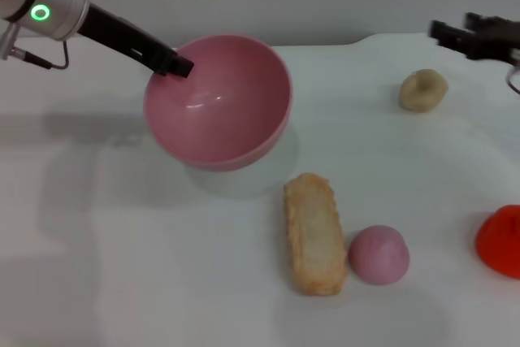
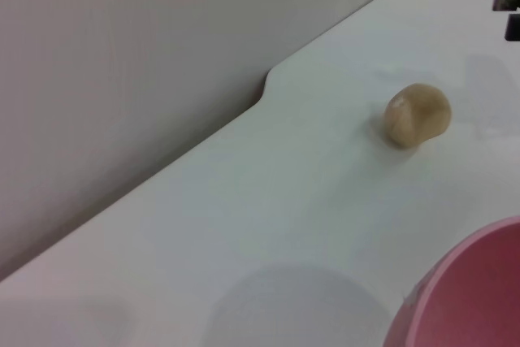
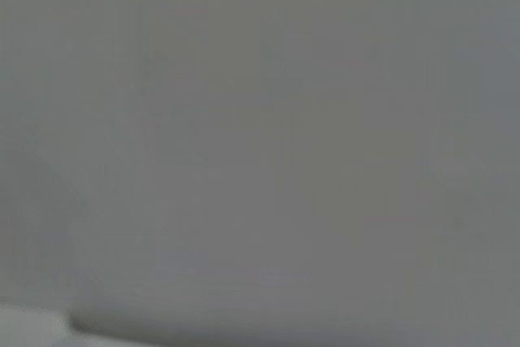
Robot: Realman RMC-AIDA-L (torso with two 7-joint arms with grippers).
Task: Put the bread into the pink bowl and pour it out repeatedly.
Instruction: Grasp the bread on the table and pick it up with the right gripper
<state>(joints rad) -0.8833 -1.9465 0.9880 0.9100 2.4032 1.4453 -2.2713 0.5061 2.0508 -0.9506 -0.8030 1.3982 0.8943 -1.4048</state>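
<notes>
The pink bowl (image 1: 219, 103) is lifted off the white table and tipped, its empty inside facing me. My left gripper (image 1: 177, 64) is shut on the bowl's far left rim. A piece of that rim (image 2: 479, 290) shows in the left wrist view. The bread (image 1: 315, 233) lies flat on the table just in front of the bowl and a little to the right, its plain tan side up. My right gripper (image 1: 459, 32) hangs open at the far right, well away from both. The right wrist view shows mostly a blank grey surface.
A small beige knotted lump (image 1: 422, 89) (image 2: 417, 114) sits at the back right. Right beside the bread's near end is a pink dome (image 1: 379, 253). An orange-red object (image 1: 502, 240) is cut off by the right edge. The table's back edge has a notch (image 2: 266, 87).
</notes>
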